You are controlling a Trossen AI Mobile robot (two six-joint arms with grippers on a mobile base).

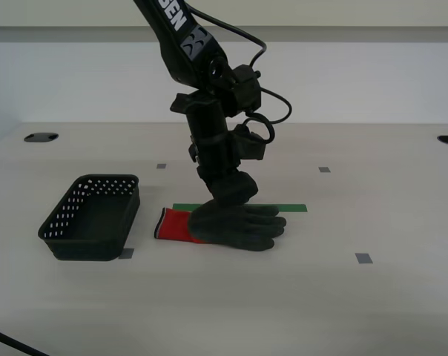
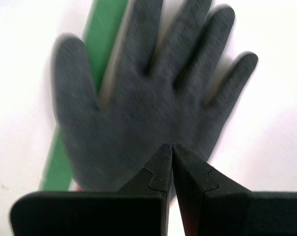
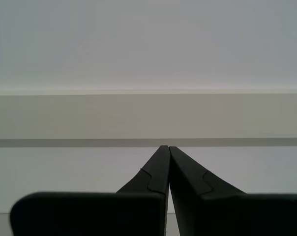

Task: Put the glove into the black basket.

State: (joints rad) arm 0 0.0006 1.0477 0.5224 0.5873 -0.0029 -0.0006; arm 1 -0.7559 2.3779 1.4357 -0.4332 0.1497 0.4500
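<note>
light: bright, even | shadows: soft | glove (image 2: 148, 103): blurred

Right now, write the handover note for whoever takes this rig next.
My second gripper: jaws closed on the palm of the glove, which lies flat on the table over a green tape strip; whether it has the fabric pinched is unclear.
My first gripper: shut, empty, facing a wall.
The black basket: empty, beside the glove's red cuff, on the exterior view's left.
Done: reached the glove.
Left: lift it, carry it over, drop it in the basket.

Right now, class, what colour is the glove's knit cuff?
Red, while the rest of the glove is dark grey. The cuff shows best in the exterior view.
</note>
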